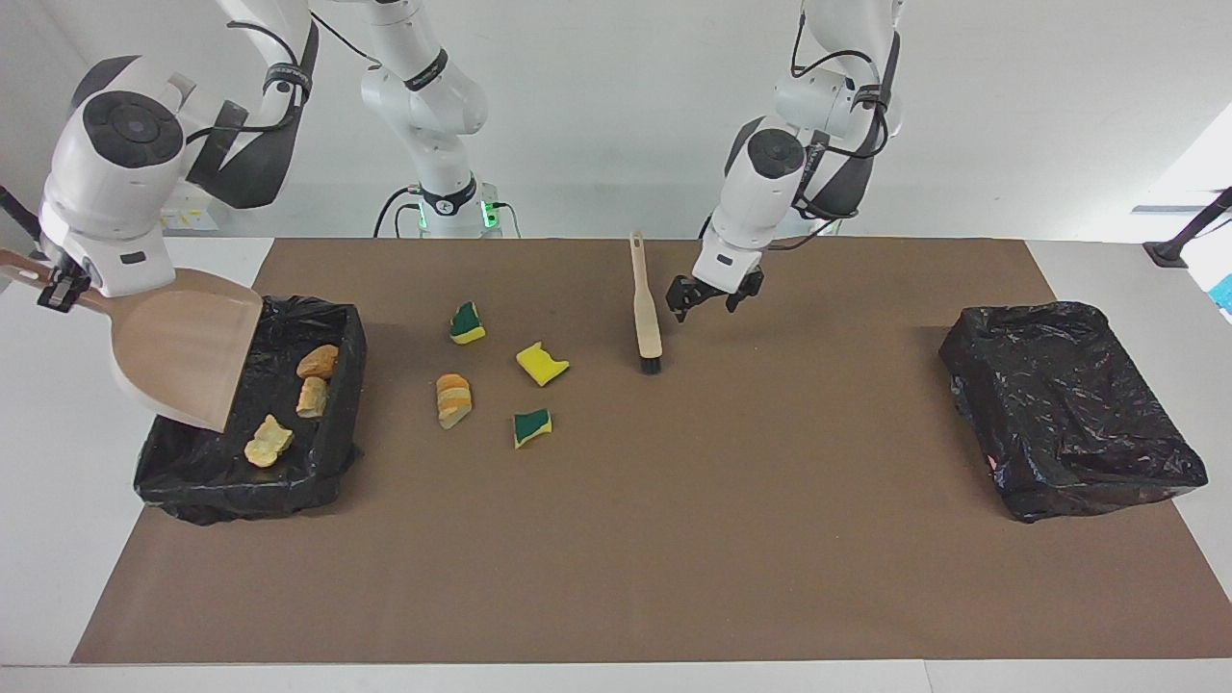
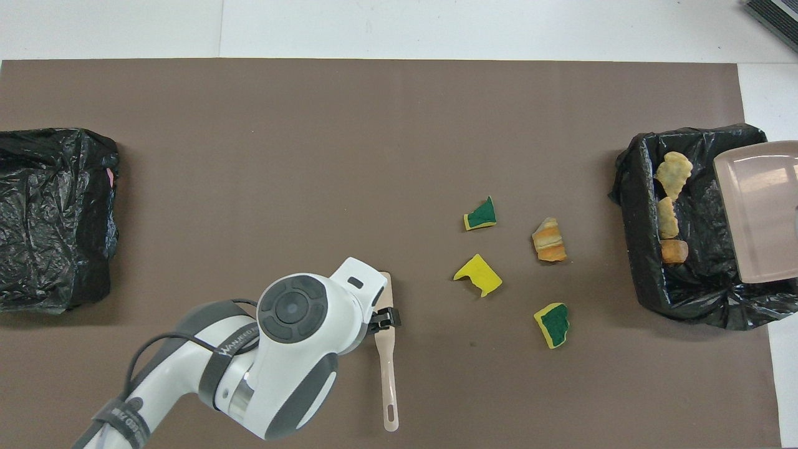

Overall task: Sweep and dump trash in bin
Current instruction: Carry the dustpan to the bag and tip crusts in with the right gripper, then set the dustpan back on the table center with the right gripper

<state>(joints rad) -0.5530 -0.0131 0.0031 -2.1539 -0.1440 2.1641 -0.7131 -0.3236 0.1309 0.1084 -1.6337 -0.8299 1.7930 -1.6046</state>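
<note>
Left end effector (image 1: pixel 714 297) hangs well above the bench (image 1: pixel 616 577), beside the beige long-handled brush with black bristles (image 1: pixel 644 310); fingers apart, gripping nothing. The brush lies flat with its handle toward me, bristles pointing out at the mess, so it looks staged for a regrasp.

A bit farther out, toward the right arm's end: four scraps of trash loose on the brown mat. Green-topped sponge piece (image 1: pixel 468 323) sits nearest me, then the yellow sponge piece (image 1: pixel 542 364), then the tan-orange bread-like lump (image 1: pixel 453 399) and a second green-and-yellow sponge piece (image 1: pixel 532 426).

At that end, right end effector (image 1: pixel 60 285) is clamped on the handle of the beige plastic dustpan (image 1: pixel 183 346), tilted lip-down over the black-bagged bin (image 1: pixel 318 472), a dumping pose. Three tan lumps (image 1: pixel 312 396) lie inside it.

Second black-bagged bin (image 1: pixel 1068 423) at my left arm's end isn't involved.

My read: roughly half done.
</note>
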